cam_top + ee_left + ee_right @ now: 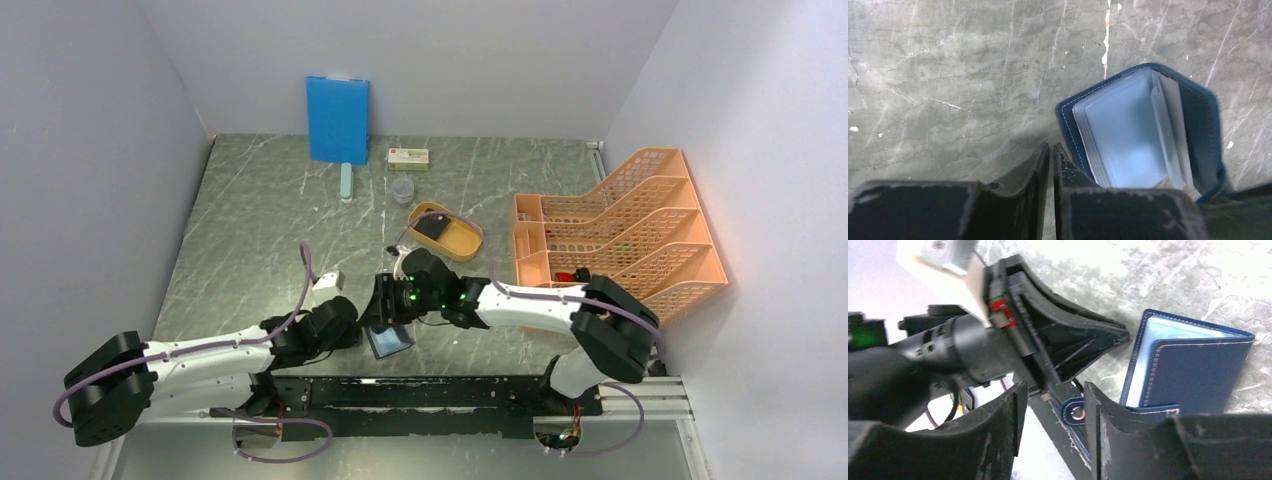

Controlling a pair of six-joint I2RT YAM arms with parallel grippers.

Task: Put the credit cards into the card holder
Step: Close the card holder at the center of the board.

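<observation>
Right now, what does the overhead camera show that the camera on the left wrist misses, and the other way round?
Only the overhead view shows the blue board leaning against the back wall, the orange file rack on the right, and the yellow-orange tray. Only the left wrist view looks inside the card holder: clear plastic sleeves fanned open, and pale stitching along the navy cover. Both show the card holder lying open on the grey marbled table.
</observation>
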